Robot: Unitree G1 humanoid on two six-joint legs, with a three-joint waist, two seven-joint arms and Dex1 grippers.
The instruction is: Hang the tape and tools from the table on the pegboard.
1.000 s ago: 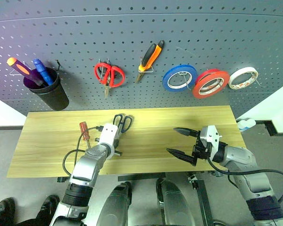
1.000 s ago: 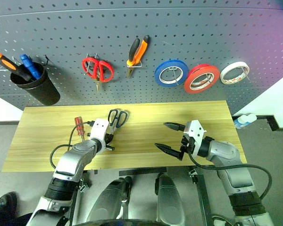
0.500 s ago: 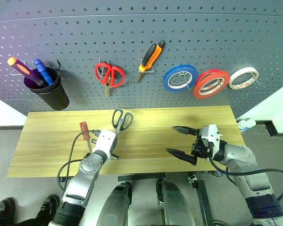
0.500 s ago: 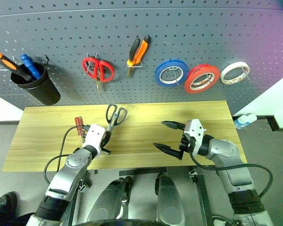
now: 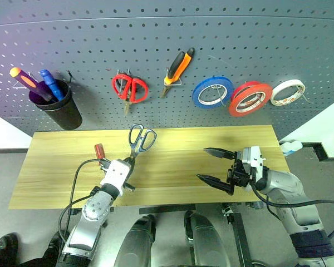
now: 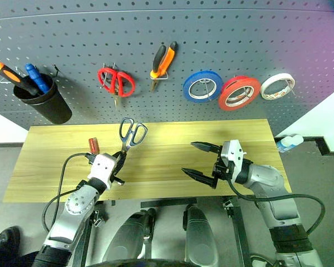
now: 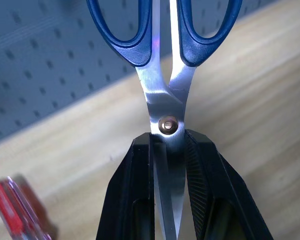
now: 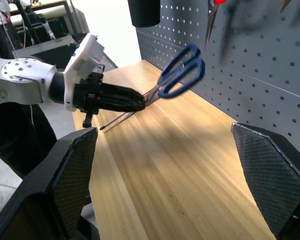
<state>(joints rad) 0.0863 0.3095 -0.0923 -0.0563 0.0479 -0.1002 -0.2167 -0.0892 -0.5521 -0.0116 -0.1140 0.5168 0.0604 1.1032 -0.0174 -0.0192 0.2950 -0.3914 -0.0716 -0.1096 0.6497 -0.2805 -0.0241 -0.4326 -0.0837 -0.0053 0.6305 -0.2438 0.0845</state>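
Note:
My left gripper (image 5: 128, 164) is shut on the blades of the steel scissors (image 5: 141, 138), just below the pivot (image 7: 168, 125). It holds them above the table (image 5: 50, 169) with the dark blue handles toward the pegboard (image 5: 267, 44). The screwdriver with the clear-red handle (image 5: 99, 151) lies on the table just left of that gripper. The orange-and-black pliers (image 5: 178, 65) and a red tape roll (image 5: 248, 98) hang on the pegboard. My right gripper (image 5: 203, 164) hovers open over the table's right half, with nothing between its fingers (image 8: 72, 172).
On the pegboard hang a black cup (image 5: 58, 108) holding two screwdrivers, red-handled scissors (image 5: 129, 89), a blue tape ring (image 5: 211, 92) and a white tape ring (image 5: 287, 92). A small bottle (image 5: 292, 147) sits off the table's right end.
My left gripper has lifted the scissors off the table and tipped them up, handles toward the pegboard, while drawing back toward the table's near edge. The right arm has stayed still.

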